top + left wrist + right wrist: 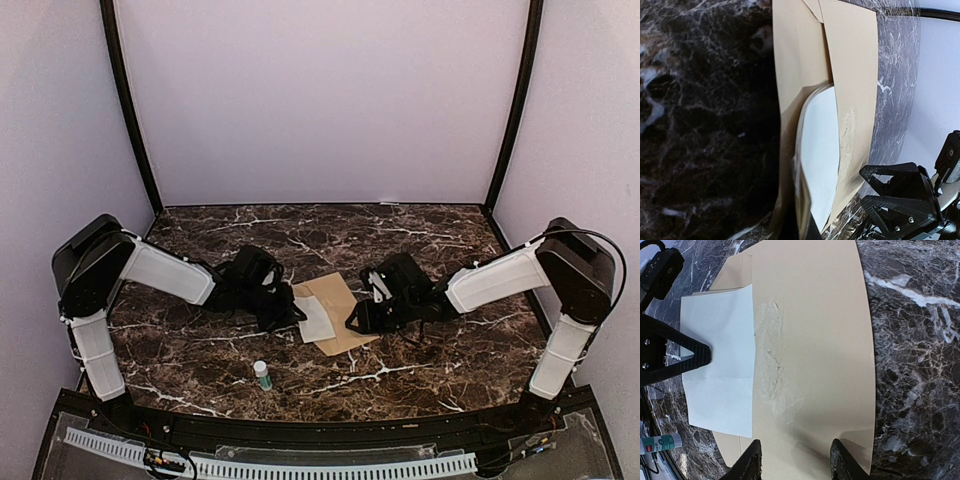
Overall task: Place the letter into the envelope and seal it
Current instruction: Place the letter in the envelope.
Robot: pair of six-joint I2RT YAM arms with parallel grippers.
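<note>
The tan envelope [340, 300] lies flat mid-table, with a torn patch on its top face [771, 360]. The white letter [316, 320] sticks partly out of its left side and also shows in the right wrist view [720, 375]. My left gripper [297, 312] is shut on the letter's outer edge [820, 150]; its fingertips [802, 227] show only as dark shapes at the bottom of the left wrist view. My right gripper [357, 318] is open, its fingers [751, 462] spread over the envelope's near edge [815, 340], tips at the paper.
A small glue stick [262, 375] with a white cap stands near the table's front edge, left of centre; it also shows in the right wrist view [660, 443]. The dark marble table [420, 240] is walled on three sides.
</note>
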